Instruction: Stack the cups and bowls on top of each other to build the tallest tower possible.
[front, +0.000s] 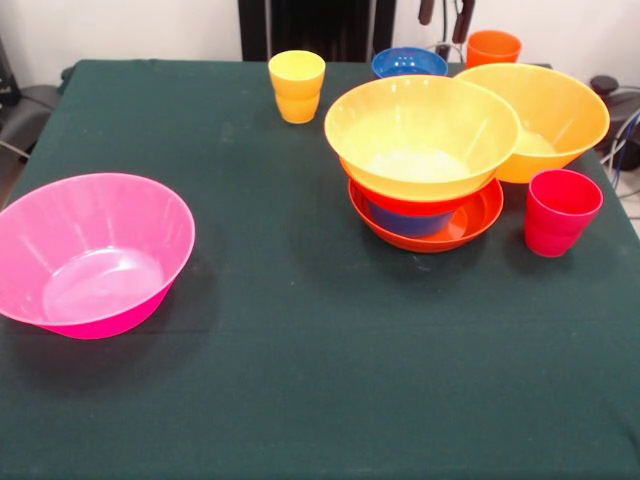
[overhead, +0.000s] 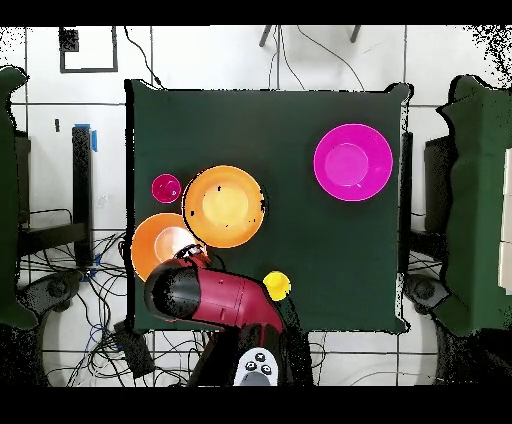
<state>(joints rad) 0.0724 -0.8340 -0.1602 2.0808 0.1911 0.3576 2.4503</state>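
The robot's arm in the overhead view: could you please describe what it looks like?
The arm is a thick, rounded tube, glossy dark red with a black end cap. Near the table's edge it meets a pale grey part with small dark buttons. Its pincer is hidden.

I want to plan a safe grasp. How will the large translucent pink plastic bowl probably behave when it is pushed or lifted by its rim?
The large translucent pink plastic bowl looks thin-walled, so probably light and slightly flexible. Its glossy surface may be slippery. The flared sides above a smaller base suggest that a push at the rim may tip it rather than slide it on the green tablecloth.
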